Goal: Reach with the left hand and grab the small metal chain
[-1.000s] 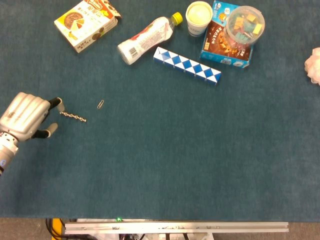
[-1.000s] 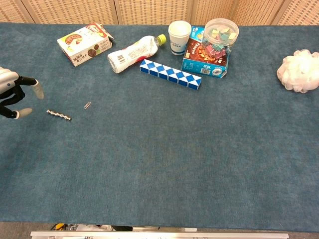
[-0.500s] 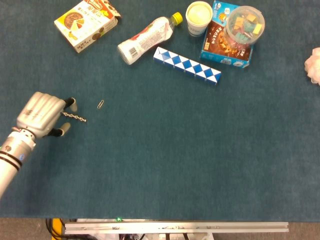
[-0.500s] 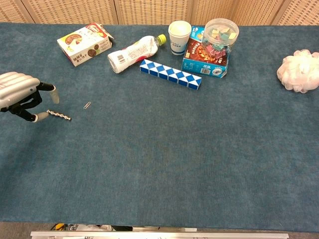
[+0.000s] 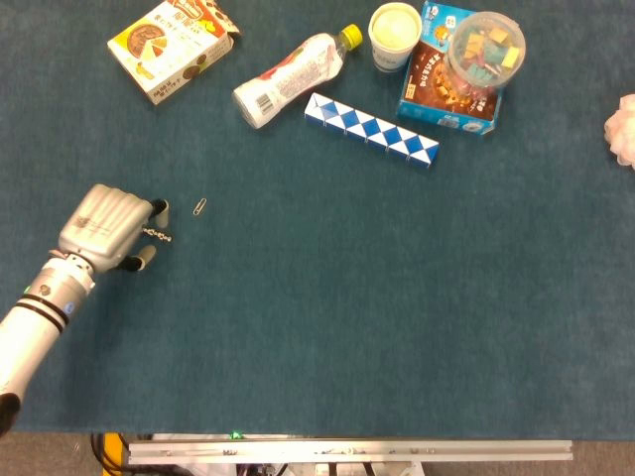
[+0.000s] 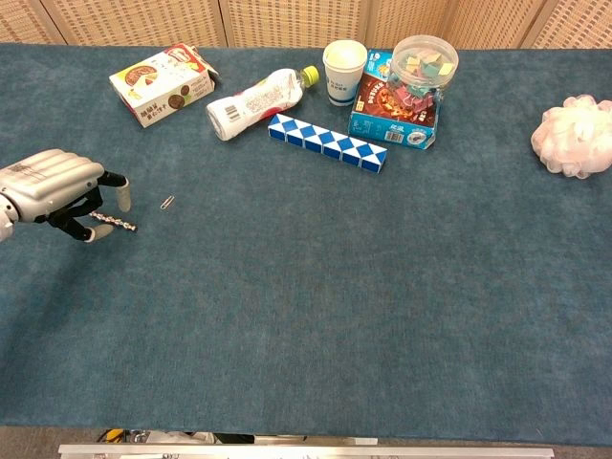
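Note:
The small metal chain (image 5: 159, 235) (image 6: 117, 223) lies on the blue cloth at the left side of the table. My left hand (image 5: 107, 226) (image 6: 55, 191) hovers over the chain's left end, palm down, fingers spread on either side of it and not closed. Most of the chain's left part is hidden under the hand in the head view; only its right end sticks out. My right hand shows in neither view.
A paper clip (image 5: 200, 207) lies just right of the chain. Further back are a snack box (image 5: 171, 36), a lying bottle (image 5: 293, 78), a blue-white folding puzzle (image 5: 371, 130), a cup (image 5: 394, 35), a box with a clip tub (image 5: 461, 69) and a white puff (image 6: 577, 138).
My left hand has moved right, from beside the chain's left end to over it, with the fingers now straddling the chain. The chain has not moved.

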Tool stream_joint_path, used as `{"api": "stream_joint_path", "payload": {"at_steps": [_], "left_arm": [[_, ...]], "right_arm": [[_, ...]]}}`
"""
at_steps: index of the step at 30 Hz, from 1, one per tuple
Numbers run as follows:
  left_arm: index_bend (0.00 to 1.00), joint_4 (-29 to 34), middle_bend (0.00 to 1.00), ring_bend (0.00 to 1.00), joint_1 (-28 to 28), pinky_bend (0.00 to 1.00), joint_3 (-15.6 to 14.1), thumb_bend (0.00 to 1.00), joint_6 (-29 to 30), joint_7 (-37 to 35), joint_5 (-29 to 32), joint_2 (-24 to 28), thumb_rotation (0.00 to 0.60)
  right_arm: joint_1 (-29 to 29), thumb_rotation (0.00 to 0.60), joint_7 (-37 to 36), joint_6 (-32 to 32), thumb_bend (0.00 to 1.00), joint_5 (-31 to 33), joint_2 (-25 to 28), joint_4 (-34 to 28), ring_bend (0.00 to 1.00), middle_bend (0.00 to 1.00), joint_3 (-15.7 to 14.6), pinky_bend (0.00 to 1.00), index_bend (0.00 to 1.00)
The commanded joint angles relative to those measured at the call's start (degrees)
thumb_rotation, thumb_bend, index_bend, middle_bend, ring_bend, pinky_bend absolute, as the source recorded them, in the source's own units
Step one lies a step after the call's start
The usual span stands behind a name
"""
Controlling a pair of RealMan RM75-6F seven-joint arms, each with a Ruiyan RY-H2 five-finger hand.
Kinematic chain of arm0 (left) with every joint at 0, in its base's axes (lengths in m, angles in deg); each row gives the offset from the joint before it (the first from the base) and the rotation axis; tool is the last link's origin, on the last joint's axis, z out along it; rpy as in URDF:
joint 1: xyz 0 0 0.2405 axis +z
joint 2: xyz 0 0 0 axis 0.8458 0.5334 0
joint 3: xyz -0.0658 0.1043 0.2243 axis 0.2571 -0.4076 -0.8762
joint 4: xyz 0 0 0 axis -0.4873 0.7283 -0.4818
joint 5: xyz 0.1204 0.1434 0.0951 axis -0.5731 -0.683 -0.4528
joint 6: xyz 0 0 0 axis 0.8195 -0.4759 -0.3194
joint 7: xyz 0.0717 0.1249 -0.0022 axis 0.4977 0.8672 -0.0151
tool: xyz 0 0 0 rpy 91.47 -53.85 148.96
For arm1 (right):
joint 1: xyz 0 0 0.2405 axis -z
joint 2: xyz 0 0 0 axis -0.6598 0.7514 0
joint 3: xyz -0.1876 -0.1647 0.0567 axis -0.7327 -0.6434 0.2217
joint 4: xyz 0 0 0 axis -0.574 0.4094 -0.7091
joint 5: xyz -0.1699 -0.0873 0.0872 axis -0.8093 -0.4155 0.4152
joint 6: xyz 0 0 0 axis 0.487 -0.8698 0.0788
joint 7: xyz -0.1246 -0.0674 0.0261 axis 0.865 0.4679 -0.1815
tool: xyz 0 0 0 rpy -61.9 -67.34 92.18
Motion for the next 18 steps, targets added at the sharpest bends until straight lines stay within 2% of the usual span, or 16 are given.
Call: {"api": "stream_joint_path", "payload": {"at_steps": [1,18], "left_arm": [[0.41,-0.5,0.91,0.91,-0.5,0.96,-0.1,0.31,-0.3,1.1,0.8,-1.0,0.6],[0.44,-3.9,0.92,0.92,-1.2,0.97,0.1,0.31,-0.6,3.2,5.5,-5.0,0.6]], "right_arm": [[0.4,0.6,-0.4,-0.5,0.33,0.2,0.1,0.2,0.43,0.52,-0.1,0.46,0.52],[1.0,0.6,-1.6,-1.1,0.33,0.2,0.4,1.0,0.43,0.53,-0.1,0.46,0.52]]}}
